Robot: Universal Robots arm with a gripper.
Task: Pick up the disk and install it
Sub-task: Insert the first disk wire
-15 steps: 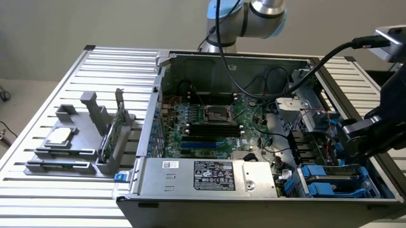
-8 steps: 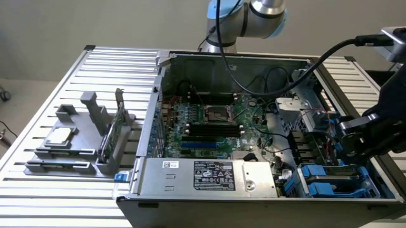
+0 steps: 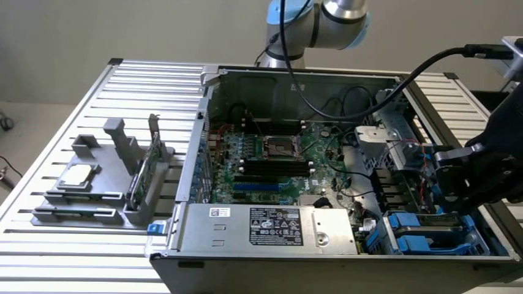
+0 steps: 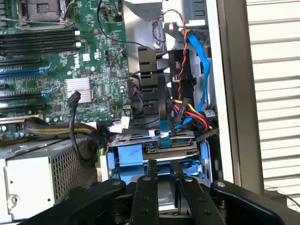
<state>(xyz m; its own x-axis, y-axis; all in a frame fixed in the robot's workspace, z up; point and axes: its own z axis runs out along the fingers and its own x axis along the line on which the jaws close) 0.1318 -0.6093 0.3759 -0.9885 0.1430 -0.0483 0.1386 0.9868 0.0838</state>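
The disk point(image 4: 127, 157) is a grey metal drive in a bright blue carrier. It sits at the mouth of the drive bay, in the corner of the open computer case point(image 3: 245, 245) at the exterior view's lower right, where its blue frame point(image 3: 406, 224) shows. My gripper point(image 4: 165, 172) hangs straight over it, and its black fingers point(image 4: 151, 180) stand close together, part open above the carrier. In the exterior view the gripper point(image 3: 451, 199) is low over that corner, and the fingertips are just above the carrier.
Red, yellow, black and blue cables point(image 4: 194, 110) crowd the bay just past the disk. The power supply point(image 3: 270, 228) lies beside it and the motherboard point(image 3: 278, 159) behind. A grey fixture point(image 3: 98, 184) on the slatted table holds a silver chip point(image 3: 78, 174) and a green card point(image 3: 146, 174).
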